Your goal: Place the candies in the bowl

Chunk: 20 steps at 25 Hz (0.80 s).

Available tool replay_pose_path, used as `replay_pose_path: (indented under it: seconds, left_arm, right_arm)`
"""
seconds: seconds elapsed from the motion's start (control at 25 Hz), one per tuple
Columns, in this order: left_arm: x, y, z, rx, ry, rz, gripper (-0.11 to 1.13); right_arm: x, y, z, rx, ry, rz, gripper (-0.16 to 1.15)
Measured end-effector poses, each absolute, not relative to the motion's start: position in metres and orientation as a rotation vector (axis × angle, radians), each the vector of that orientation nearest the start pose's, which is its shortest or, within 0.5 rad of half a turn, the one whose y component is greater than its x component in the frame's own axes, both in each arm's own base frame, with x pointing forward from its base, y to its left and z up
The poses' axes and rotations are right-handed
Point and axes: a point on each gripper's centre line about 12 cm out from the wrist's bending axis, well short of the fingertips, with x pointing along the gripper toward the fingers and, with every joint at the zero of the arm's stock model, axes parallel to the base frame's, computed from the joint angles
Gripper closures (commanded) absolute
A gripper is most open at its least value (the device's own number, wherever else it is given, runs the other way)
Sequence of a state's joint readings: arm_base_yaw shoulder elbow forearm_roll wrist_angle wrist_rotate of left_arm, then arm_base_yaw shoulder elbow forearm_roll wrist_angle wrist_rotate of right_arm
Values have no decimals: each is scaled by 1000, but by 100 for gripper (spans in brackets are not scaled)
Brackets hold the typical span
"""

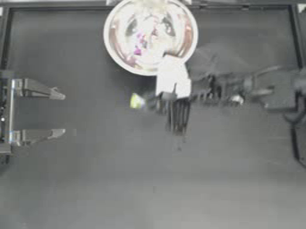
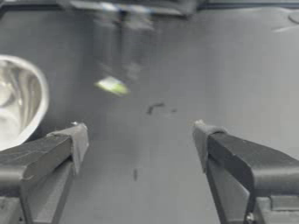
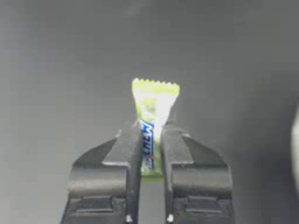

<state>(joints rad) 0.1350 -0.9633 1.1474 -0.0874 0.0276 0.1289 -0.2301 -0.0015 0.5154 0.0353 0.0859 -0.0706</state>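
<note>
Dark matte table [image 1: 119, 179], soft glare.

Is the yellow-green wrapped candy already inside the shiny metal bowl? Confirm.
No, the yellow-green wrapped candy is clamped in the right end effector, beside the shiny metal bowl.

We see bare table [image 1: 119, 179] all around the right gripper [image 1: 146, 102] pinching the yellow-green candy [image 1: 137, 101], with only the bowl [image 1: 119, 53] standing just beyond it.

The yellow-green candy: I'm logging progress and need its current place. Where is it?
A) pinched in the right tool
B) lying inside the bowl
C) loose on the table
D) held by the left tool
A: the right wrist view shows the right tool shut on the yellow-green candy, outside the bowl; the left tool is open at the table's left.
</note>
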Motion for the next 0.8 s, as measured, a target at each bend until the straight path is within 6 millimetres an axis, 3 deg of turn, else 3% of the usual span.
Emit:
replay_pose_path:
  seconds: [0.4,0.6,0.8]
  left_arm:
    - [197,26,267,16,215,129,1]
    - [196,26,267,11,213,129,1]
    - [197,26,267,5,214,129,1]
  right_arm:
    - [380,-185,228,13,468,-422,55]
    - [369,-228,211,15,444,-518,55]
    - [369,-256,189,26,465,-564,54]
